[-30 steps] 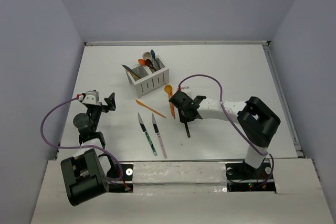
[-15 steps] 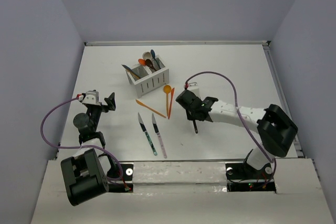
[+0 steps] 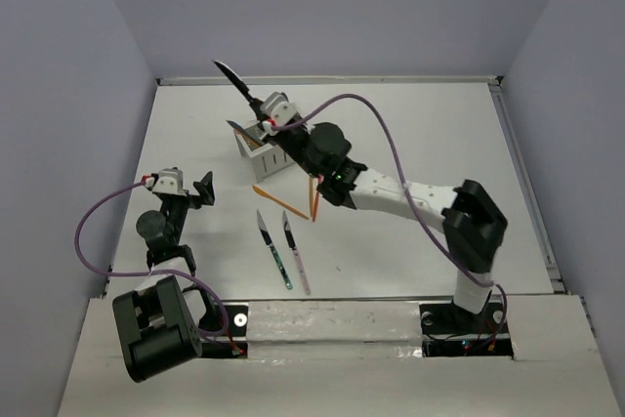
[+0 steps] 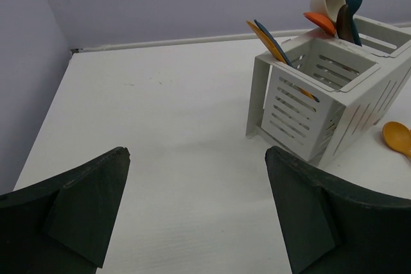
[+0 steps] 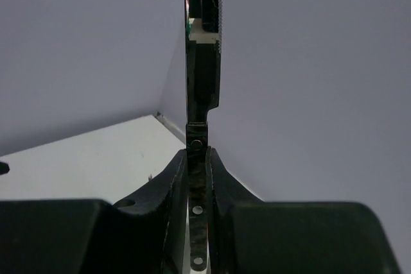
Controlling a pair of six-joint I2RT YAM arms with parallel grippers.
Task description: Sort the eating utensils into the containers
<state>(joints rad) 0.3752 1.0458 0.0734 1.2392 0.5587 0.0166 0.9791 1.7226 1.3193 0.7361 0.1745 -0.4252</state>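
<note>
A white matte tabletop [image 3: 430,134] spreads ahead of and between the left fingers [image 4: 83,203]. Beyond them rises a pale lavender back wall [image 3: 342,7], with a thin light strip [image 4: 186,43] running along its foot. Matching side walls [image 3: 59,163] close the space in to the left and right. Behind the raised right fingers [image 5: 170,184] two lavender walls meet in a corner, and a wedge of tabletop shows low to their left. A white ledge [image 3: 332,317] lies on the near side of both pairs of fingers.

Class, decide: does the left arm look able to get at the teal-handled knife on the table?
Probably yes: the left hand is open and empty, and the teal-handled knife lies uncovered nearby, nothing between them.
</note>
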